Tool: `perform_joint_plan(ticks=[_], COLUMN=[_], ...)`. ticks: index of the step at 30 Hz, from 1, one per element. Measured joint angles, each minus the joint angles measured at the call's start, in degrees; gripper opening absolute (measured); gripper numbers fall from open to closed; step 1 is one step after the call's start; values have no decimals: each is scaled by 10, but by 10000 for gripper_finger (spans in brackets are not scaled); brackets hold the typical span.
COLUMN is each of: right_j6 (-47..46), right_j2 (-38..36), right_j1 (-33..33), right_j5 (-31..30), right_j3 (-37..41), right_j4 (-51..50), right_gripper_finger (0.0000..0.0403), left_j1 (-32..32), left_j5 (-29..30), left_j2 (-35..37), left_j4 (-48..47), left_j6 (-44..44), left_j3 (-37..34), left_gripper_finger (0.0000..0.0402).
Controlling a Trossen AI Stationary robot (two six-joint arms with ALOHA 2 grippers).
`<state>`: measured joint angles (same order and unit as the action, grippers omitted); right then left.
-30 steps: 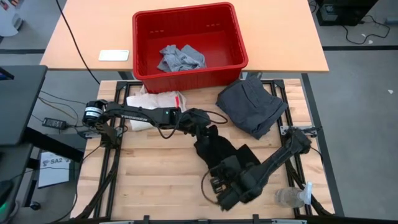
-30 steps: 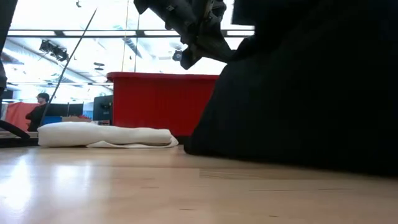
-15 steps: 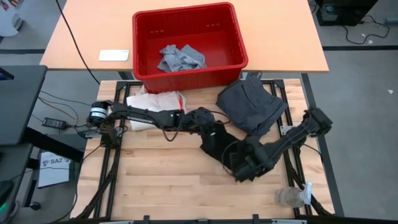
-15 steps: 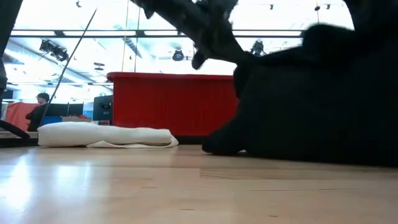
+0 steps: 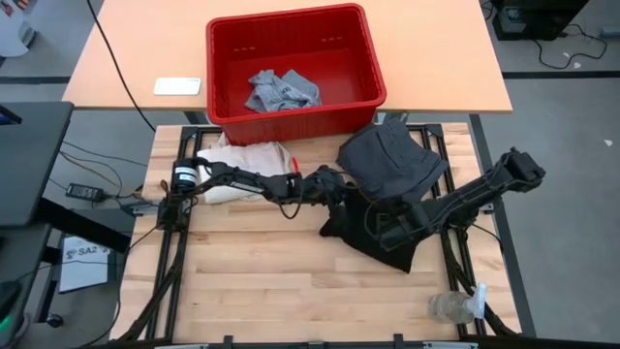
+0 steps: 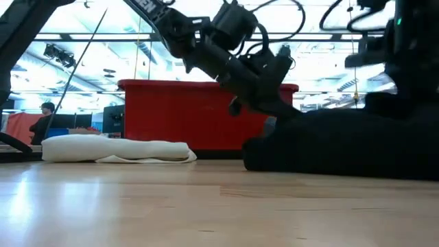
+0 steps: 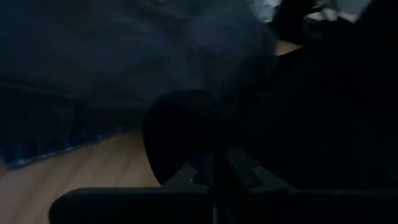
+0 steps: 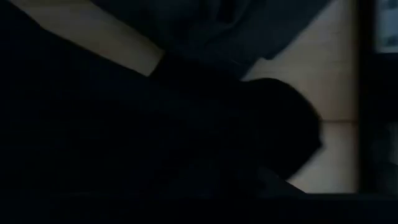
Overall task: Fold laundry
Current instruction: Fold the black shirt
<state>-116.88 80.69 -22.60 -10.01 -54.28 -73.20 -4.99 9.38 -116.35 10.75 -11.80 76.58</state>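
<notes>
A fold of the black garment looks to be in hand: it lies bunched low on the wooden worktop, right of centre, just near of the dark grey garment, which sits folded toward the far right. The left tool reaches in from the left to the black garment's far-left edge, its jaws together and seemingly pinching a bit of cloth. The right tool lies over the middle of the same garment; its jaws are nearly together and just starting to part; whether it has hold cannot be told. A light grey T-shirt waits in the red bin at the far side, and a cream tote bag lies far left on the worktop. The next move probably calls for both tools to let go cleanly and press the fold flat without dragging the layers askew.
</notes>
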Motion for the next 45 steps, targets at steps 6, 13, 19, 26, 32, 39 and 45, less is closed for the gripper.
perform_joint_plan(ticks=[6,13,19,26,32,39,45], right_j6=[-12,-56,-45,-11,70,77,124], right_j2=[-21,-24,-41,-45,-31,20,87], right_j1=[6,-6,-12,-14,-9,-14,-35], right_j5=[18,43,-26,-67,-56,-29,53], right_j3=[74,66,14,-65,-31,27,38], right_j4=[59,-28,-39,-98,53,174,321], right_gripper_finger=[73,150,182,182,175,155,144], left_j1=[-22,-29,-16,51,52,39,72], left_j5=[-62,-166,-253,-289,-211,-186,-241], left_j2=[7,39,65,20,-32,-76,-54], left_j4=[-47,-92,-12,108,78,2,-135], left_j6=[-1,-23,-31,44,-4,-24,-79], left_j3=[-1,-1,1,0,-1,1,4], left_gripper_finger=[19,112,170,156,146,146,146])
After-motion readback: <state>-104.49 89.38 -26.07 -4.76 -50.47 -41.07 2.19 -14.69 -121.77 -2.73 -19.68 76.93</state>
